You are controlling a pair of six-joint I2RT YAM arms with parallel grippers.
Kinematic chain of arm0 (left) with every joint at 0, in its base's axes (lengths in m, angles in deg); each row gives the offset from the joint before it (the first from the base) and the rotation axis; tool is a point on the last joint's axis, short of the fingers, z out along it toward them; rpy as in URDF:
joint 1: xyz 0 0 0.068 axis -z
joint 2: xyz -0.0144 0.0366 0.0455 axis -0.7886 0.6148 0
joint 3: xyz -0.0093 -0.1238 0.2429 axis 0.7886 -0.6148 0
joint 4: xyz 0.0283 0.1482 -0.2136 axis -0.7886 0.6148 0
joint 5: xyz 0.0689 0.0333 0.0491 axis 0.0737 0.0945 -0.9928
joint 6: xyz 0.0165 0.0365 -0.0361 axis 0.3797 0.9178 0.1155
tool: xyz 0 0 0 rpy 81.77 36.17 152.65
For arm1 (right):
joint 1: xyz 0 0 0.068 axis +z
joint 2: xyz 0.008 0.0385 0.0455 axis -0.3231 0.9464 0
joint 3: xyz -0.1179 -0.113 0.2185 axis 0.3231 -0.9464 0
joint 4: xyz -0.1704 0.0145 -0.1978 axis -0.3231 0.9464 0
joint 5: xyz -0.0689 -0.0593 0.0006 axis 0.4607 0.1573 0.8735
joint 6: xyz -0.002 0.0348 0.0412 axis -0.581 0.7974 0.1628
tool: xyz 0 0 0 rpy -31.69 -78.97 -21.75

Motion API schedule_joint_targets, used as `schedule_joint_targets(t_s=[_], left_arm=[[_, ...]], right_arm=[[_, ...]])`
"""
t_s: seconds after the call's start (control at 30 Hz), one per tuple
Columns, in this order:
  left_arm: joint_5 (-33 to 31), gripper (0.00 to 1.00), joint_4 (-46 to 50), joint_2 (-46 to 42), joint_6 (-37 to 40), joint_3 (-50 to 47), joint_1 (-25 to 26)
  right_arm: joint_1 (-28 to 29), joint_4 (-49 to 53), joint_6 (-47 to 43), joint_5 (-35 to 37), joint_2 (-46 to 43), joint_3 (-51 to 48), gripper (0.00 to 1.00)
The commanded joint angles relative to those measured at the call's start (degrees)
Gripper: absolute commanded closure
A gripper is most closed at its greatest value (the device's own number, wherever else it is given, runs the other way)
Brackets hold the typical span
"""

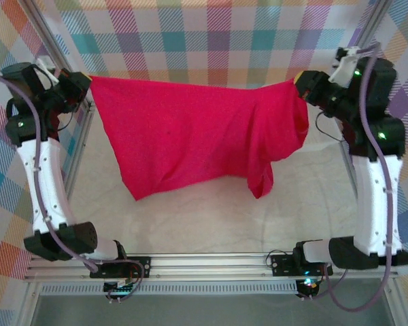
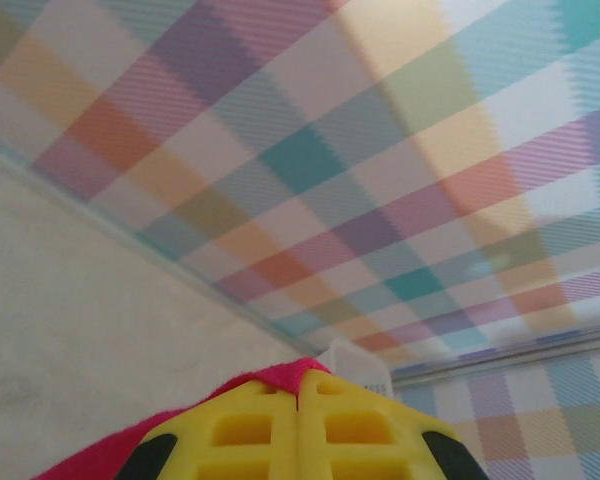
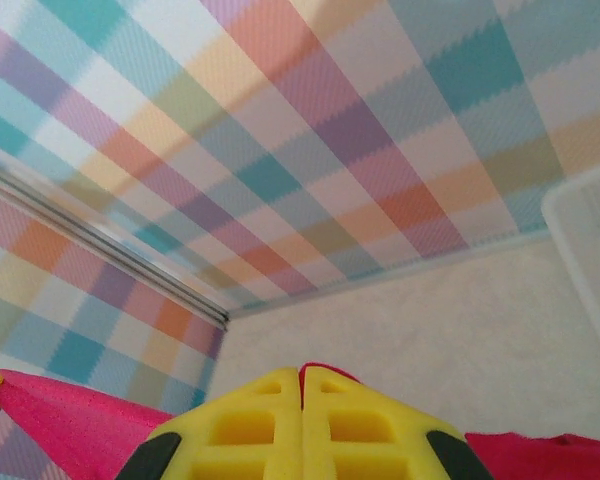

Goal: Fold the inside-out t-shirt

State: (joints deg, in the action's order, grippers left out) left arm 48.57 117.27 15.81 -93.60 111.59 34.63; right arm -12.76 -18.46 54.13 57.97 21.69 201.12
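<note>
1. Plaid backdrop (image 1: 190, 34): pastel checks, ran along the far side & both flanks of your cell.
2. Table (image 1: 211, 217): pale marbled top, w/ alu rail (image 1: 211, 261) at the near edge.
3. Inside-out t-shirt (image 1: 190, 136): bright red. You had it lifted, top edge stretched btw both grippers, body hanging in folds over the table's middle. Couldn't tell if the lower edge touched the top.
4. Left arm (image 1: 44, 176) & right arm (image 1: 377, 190): white links, raised at either side.
5. Left gripper (image 1: 87, 85): yellow jaws clamped together on the shirt's left end; wrist cam (image 2: 298, 385) showed red cloth (image 2: 100, 455) pinched.
6. Right gripper (image 1: 300, 85): same on the right end, jaws pressed tight (image 3: 300, 372) on cloth (image 3: 70, 420).
7. Bin: white plastic, at the table's far right corner.
</note>
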Motion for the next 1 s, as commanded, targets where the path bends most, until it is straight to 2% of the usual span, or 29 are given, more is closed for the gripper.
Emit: schedule_joint_targets(t_s=[0.0,0.27,0.5,0.8,0.97], left_arm=[[2.2,1.0,-1.4,0.7,-0.7,-0.7,-1.0],[1.0,0.95,-4.1,1.4,-2.5,-1.8,-1.0],[1.2,0.94,-6.1,-1.1,-1.2,0.0,-1.0],[-4.8,0.94,-3.9,-10.5,2.2,10.2,-1.1],[-10.1,0.95,0.3,-12.8,5.7,19.5,-1.1]], right_arm=[[-0.3,-2.6,-0.1,0.8,1.4,-0.9,1.0],[-0.3,-4.4,0.1,-1.2,5.2,1.3,1.0],[-0.3,-5.8,-0.4,-3.7,3.3,3.8,1.0],[-0.3,-7.7,-2.1,-6.6,-8.5,4.8,1.0],[-0.3,-3.5,-4.3,-6.2,-11.2,12.3,1.0]])
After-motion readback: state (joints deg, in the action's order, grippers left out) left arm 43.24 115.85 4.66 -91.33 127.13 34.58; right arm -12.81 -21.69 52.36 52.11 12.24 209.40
